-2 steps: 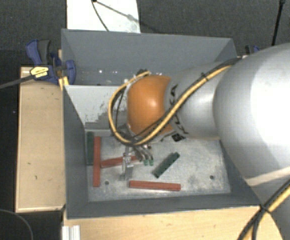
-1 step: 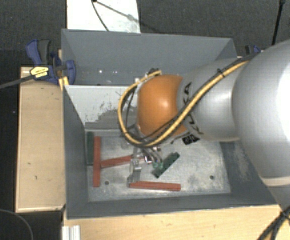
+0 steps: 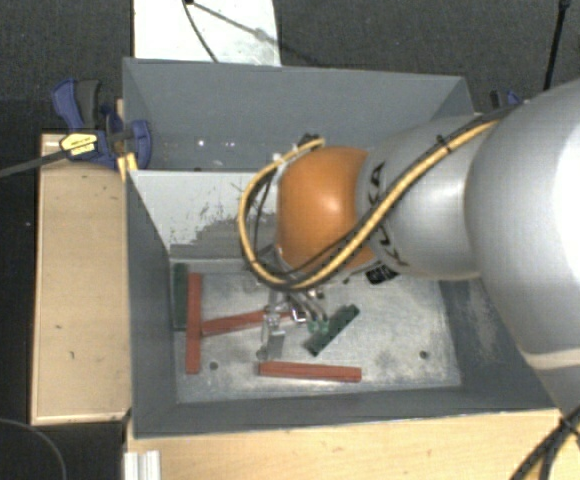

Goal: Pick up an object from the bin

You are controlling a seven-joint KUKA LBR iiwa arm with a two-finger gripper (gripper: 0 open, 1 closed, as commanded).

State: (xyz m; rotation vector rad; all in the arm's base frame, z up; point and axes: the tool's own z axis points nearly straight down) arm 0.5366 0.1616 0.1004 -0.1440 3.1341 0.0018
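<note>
Several small things are lying in the bin (image 3: 148,288); the jaws are hanging low at its middle, just over the right end of a red stick (image 3: 232,323), with a green block (image 3: 332,329) just beside them. Whether the jaws are spread or pressed together I cannot tell. The reach-down seems to be the step in hand; the next move is calling for closing round that stick end, then lifting straight up

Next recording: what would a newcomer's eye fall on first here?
The big silver arm with its orange wrist cover reaches in from the right, its gripper low over the floor of the grey bin. Close around the gripper lie a red T-shaped piece to the left, a red bar toward the front and a dark green piece just right.
</note>
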